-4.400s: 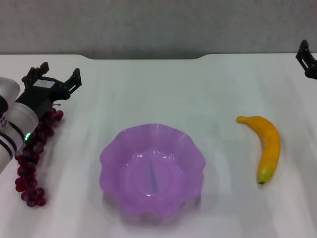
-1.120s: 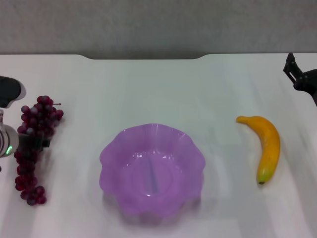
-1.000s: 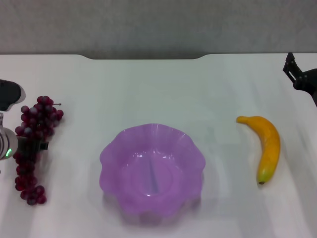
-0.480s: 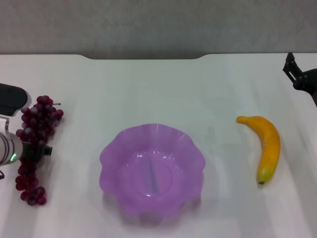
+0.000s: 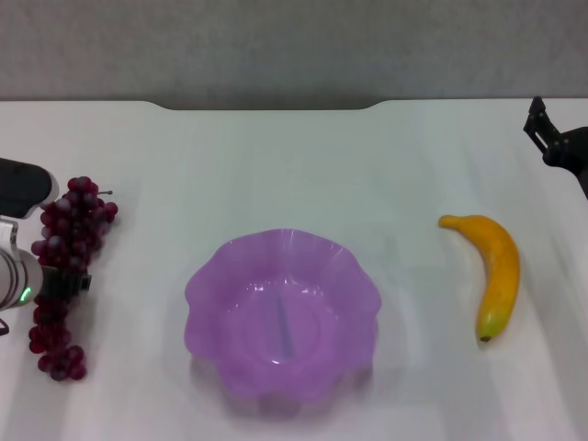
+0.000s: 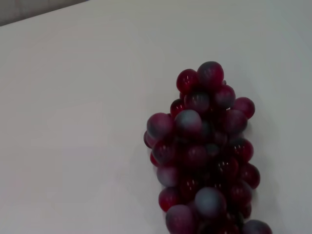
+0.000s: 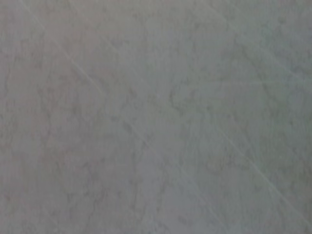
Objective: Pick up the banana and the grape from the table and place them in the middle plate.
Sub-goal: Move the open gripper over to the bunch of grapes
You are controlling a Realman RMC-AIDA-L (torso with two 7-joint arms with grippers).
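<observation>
Apparently we bring the left gripper [image 5: 62,280] onto the grape [image 5: 62,266] at the bench's [image 5: 276,165] left edge; its jaw state untellable, with the right gripper [image 5: 551,138] open, parked far right.

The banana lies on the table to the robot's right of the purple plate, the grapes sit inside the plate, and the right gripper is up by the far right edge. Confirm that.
Not quite. The grapes are not in the plate; the head view shows them on the table at its left, under the left gripper. The banana and right gripper are as you said.
</observation>
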